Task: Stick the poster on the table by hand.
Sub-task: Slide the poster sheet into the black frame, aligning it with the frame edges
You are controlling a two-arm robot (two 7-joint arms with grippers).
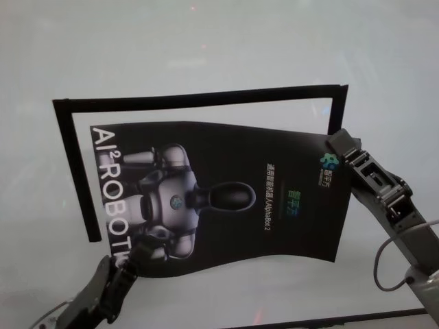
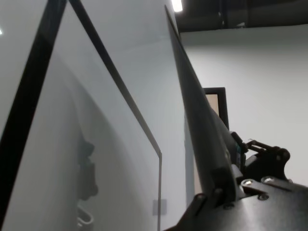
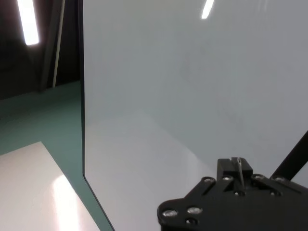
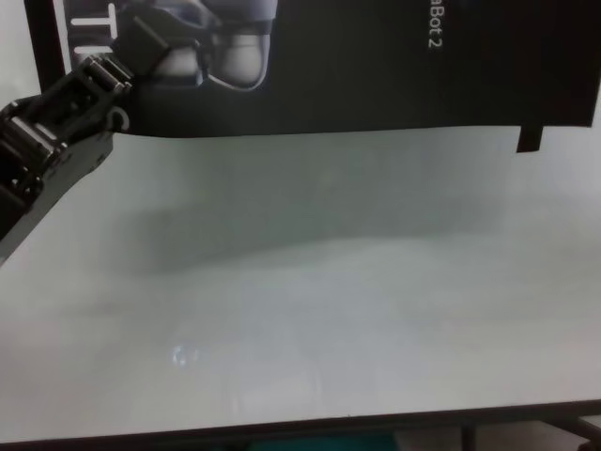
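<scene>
- White tabletop fills the scene: the table (image 1: 206, 41) is seen with a thin dark edge along its near side.
- The poster (image 1: 226, 199) is held above the table between the two grippers, and a wavy sag is shown along its near edge.
- The left gripper (image 1: 130, 257) is clamped on the poster's near left corner, beside the large white letters; in the left wrist view the sheet is seen edge-on, pinched between the fingers (image 2: 226, 180).
- The right gripper (image 1: 336, 147) is closed on the poster's far right corner, next to the small coloured logo.
- Narrow black strips (image 1: 199, 99) are laid on the table beyond the left gripper and beside the right one, forming a partial frame around the poster.
</scene>
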